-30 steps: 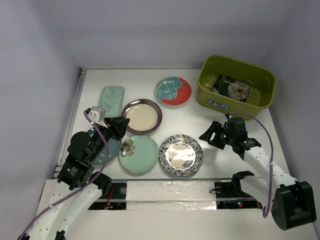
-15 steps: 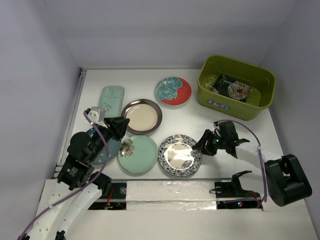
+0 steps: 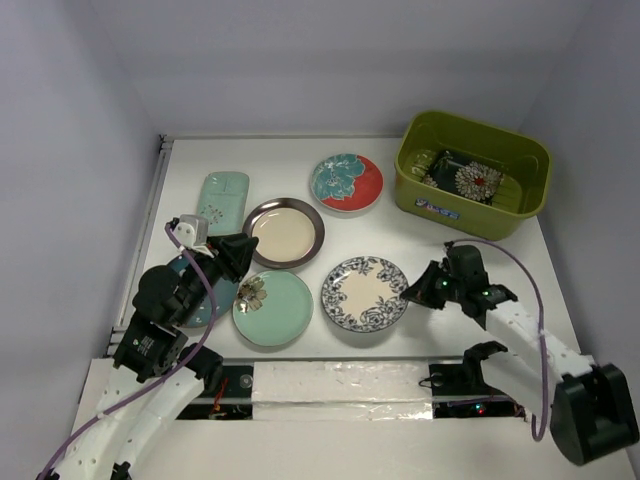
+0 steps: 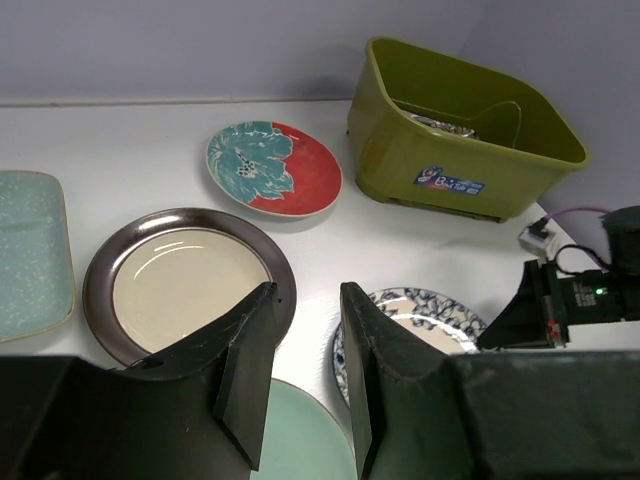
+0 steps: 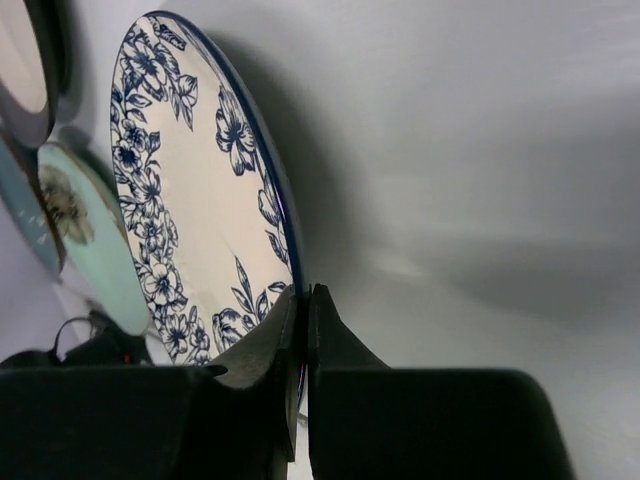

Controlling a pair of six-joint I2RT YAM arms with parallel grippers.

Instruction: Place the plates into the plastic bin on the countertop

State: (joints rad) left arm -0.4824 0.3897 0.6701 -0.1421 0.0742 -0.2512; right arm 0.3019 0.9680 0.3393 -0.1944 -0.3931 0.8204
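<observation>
R arm (image 3: 520, 322) reaches left over the tabletop (image 3: 400, 235). R jaws are clamped on the right rim of the blue-white plate (image 3: 362, 293); the wrist view shows the rim pinched tight between them. Can't tell if that plate is off the tabletop.

L arm (image 3: 165, 310) hangs over the left side. L jaws are apart w/ nothing between them, above the spot where the cream plate (image 3: 284, 232), mint round plate (image 3: 274, 308) and teal plate (image 3: 222, 297) meet. Teal plate is partly hidden under L arm.

6 plates are outside the bin (image 3: 470, 217):
- blue-white plate, front center
- mint round plate, just left of it
- cream plate, behind the mint one
- red-teal plate (image 3: 346, 182), further back
- rect. mint plate (image 3: 222, 198), back left
- teal plate, front left

Bin sits at back right, well apart from R jaws, w/ 1 black floral plate (image 3: 462, 178) lying inside.
</observation>
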